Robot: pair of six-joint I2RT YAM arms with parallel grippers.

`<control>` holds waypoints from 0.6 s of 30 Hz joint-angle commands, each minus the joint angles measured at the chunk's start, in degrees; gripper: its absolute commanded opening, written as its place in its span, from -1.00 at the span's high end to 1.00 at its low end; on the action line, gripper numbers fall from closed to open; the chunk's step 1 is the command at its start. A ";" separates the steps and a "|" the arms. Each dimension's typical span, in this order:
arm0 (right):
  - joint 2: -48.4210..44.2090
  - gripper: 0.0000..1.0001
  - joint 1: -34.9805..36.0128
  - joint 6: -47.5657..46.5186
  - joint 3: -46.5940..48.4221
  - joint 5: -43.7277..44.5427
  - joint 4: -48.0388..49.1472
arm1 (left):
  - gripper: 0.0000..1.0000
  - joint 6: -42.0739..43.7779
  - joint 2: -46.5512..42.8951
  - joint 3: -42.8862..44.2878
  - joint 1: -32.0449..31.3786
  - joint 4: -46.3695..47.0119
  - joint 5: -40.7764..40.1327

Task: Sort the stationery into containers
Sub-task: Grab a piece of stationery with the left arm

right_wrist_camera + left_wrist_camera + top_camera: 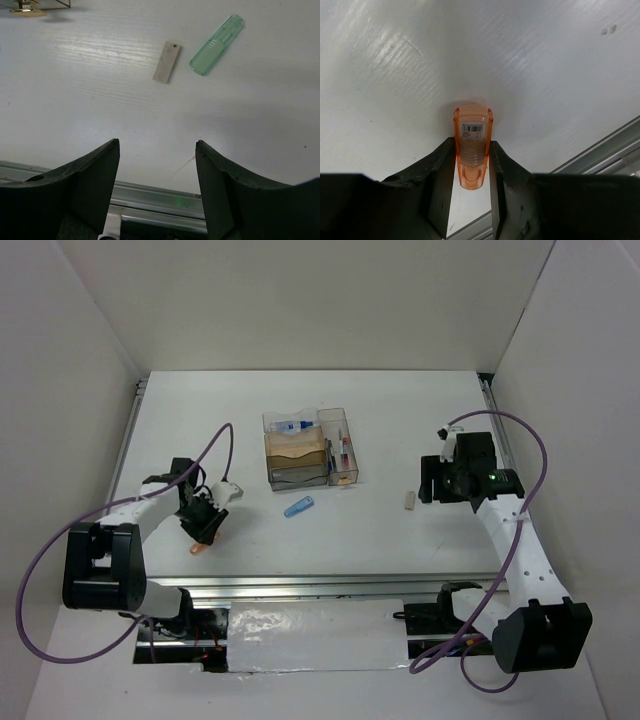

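Note:
My left gripper (472,143) is shut on an orange piece (472,150) with a barcode label, whose far end rests on or just above the white table. From above, that gripper (203,525) is at the near left, with the orange piece (197,549) poking out below it. My right gripper (157,141) is open and holds nothing; a beige piece (166,62) and a mint-green piece (216,45) lie beyond it. A blue piece (299,508) lies near the clear organizer (310,480) at the centre back. A small beige piece (408,499) lies left of the right gripper (440,480).
The organizer holds a white blue-capped bottle (293,425) in a back compartment and pens (343,455) in its narrow right bin. An aluminium rail (300,585) runs along the table's near edge, close behind both grippers. White walls enclose the left, back and right.

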 commanded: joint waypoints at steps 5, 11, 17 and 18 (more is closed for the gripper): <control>-0.02 -0.37 -0.55 0.64 -0.10 -1.69 1.94 | 0.81 -1.75 -3.58 0.50 -2.14 0.35 3.79; 1.21 -0.38 -0.55 0.64 1.23 -2.57 1.15 | 0.91 -3.77 -4.55 3.83 -4.16 1.32 4.67; 2.35 -0.38 -0.55 0.82 1.31 -3.36 1.59 | 0.99 -7.64 -3.32 14.63 -8.02 2.37 5.02; 2.70 -0.38 -0.55 0.82 1.57 -3.45 1.58 | 1.00 -8.77 -2.97 16.22 -8.99 3.25 4.85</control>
